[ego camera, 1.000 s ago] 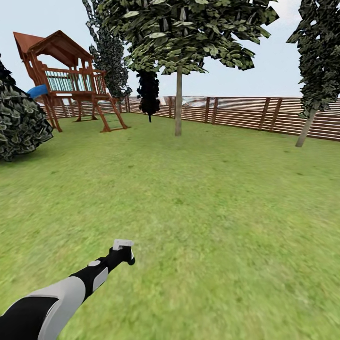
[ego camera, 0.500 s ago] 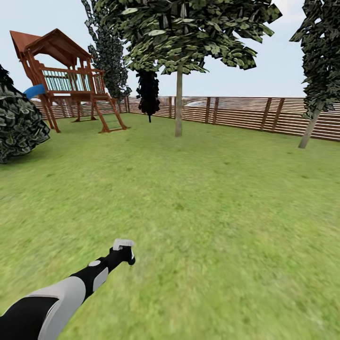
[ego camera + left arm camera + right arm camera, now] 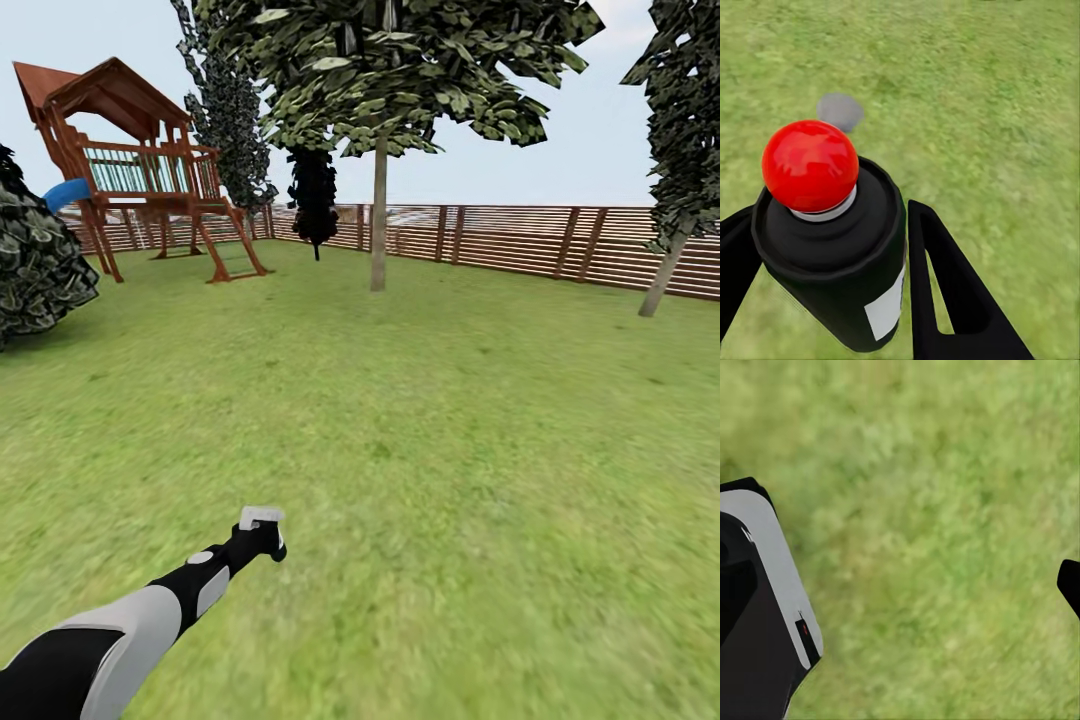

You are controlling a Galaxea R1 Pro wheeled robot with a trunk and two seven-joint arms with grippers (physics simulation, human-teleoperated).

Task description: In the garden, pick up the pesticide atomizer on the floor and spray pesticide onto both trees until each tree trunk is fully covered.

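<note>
We see a grass lawn (image 3: 430, 420) enclosed by one brown slatted wooden fence (image 3: 520, 240) along the far side. Two trees with bare trunks stand on it. One tree (image 3: 390, 70) rises near the middle of the far lawn, its straight trunk (image 3: 379, 215) in front of the fence. A second tree (image 3: 690, 110) stands at the right edge of the head view, with a leaning trunk (image 3: 662, 280). One narrow dark cypress column (image 3: 314, 195) stands just left of the middle tree, and a taller one (image 3: 232, 110) rises behind the playset. One wooden playset (image 3: 140, 170) with a red-brown roof and a blue slide stands at the far left. One leafy bush (image 3: 40, 260) sits at the left edge.

Our left arm (image 3: 110, 630) reaches forward over the grass. The left gripper (image 3: 262, 535) holds the pesticide atomizer (image 3: 832, 240), one dark can topped by a red ball. In the left wrist view its two black fingers (image 3: 945, 300) press against either side of the can. A small grey round patch (image 3: 840, 111) lies on the grass beyond it.

In the right wrist view we see grass, part of the robot's grey and black body (image 3: 754, 607) and a dark tip at one edge. We cannot tell how far the right gripper is open.
</note>
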